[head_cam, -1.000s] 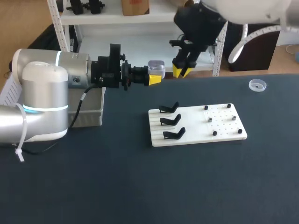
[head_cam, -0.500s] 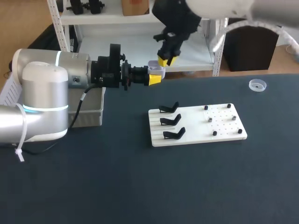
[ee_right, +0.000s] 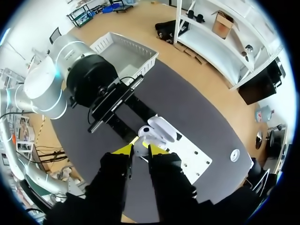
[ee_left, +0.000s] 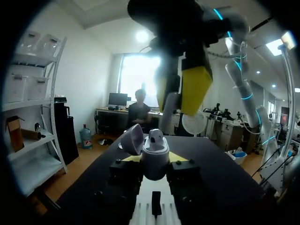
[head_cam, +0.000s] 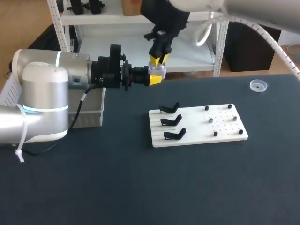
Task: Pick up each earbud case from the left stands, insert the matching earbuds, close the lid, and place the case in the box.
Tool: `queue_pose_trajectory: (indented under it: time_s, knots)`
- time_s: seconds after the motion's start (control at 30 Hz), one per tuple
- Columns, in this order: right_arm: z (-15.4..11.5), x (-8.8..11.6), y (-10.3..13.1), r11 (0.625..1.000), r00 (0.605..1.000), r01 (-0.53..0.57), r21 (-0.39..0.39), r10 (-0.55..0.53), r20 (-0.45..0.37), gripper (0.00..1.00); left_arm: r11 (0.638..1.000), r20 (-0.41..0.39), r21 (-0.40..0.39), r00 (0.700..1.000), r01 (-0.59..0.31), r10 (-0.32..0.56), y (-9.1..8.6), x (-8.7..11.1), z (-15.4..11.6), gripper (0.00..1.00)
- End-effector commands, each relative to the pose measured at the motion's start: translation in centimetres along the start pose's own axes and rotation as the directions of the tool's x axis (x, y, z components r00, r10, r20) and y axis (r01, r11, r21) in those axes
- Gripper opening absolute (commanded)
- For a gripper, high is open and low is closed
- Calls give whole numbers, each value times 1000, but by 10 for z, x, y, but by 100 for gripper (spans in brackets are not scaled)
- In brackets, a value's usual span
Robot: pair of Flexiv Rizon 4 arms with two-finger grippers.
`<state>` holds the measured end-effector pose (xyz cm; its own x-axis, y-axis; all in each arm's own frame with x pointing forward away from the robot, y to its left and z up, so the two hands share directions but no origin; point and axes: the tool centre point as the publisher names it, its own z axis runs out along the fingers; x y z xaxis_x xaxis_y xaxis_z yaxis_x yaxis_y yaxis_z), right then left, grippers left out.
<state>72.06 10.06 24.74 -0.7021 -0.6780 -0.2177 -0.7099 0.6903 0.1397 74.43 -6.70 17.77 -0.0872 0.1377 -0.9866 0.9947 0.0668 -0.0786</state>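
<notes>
Earbud-loading step, I think: left gripper (head_cam: pixel 154 79) pinches the open case (ee_left: pixel 154 157), right gripper (ee_right: pixel 140 149) just above, can't tell its grip. Next needs a careful straight drop.

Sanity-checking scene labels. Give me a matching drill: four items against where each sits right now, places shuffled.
Things:
1. pale lilac earbud case with open lid
2. white rectangular board with three black stands
3. small clear round dish
4. grey plastic box

Places:
A. toward the back right of the dark table
B. at the table's left edge
C. held between the left arm's yellow fingers, above the table
D. flat on the table, just right of its middle

Pairs: 1-C; 2-D; 3-A; 4-B
</notes>
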Motion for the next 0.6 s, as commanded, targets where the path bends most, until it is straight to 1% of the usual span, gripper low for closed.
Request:
queue_pose_trajectory:
  time_s: [0.03, 0.6]
  knots:
    - [2, -4, 2, 1000, 1000, 4, 4, -4, -12, 0, 1000, 2, -4, 1000, -1, 1, -1, 0, 0, 0]
    - [15, -6, -2, 1000, 999, 3, 22, -2, -42, 0, 1000, 2, -4, 1000, -1, 1, -1, 0, 0, 0]
